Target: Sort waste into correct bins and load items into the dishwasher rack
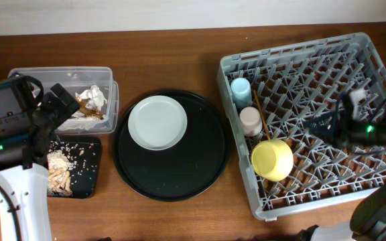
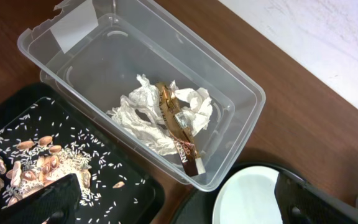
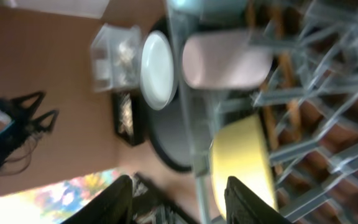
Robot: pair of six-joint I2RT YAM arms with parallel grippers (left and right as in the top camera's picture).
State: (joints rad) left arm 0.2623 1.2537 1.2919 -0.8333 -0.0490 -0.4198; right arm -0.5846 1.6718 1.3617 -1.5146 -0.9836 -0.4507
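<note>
Since the plate (image 1: 157, 122) lies flat on the round black tray (image 1: 179, 184), left of the rack (image 1: 374, 73), the left pincer (image 1: 60, 104), wide and empty over the clear box (image 1: 25, 72), looks nearer than the right pincer (image 3: 179, 183), part open and empty above the rack.

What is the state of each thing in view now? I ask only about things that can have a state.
Clear box: open, holding tissues and gold wrapper.
Shallow black tray: holding food scraps.
Plate: on round black tray, outside dishwasher rack.
Blue cup: in rack.
Pink cup: in rack.
Yellow bowl: in rack.
Chopsticks: in rack.
Left gripper: open, empty.
Right gripper: part open, empty.
</note>
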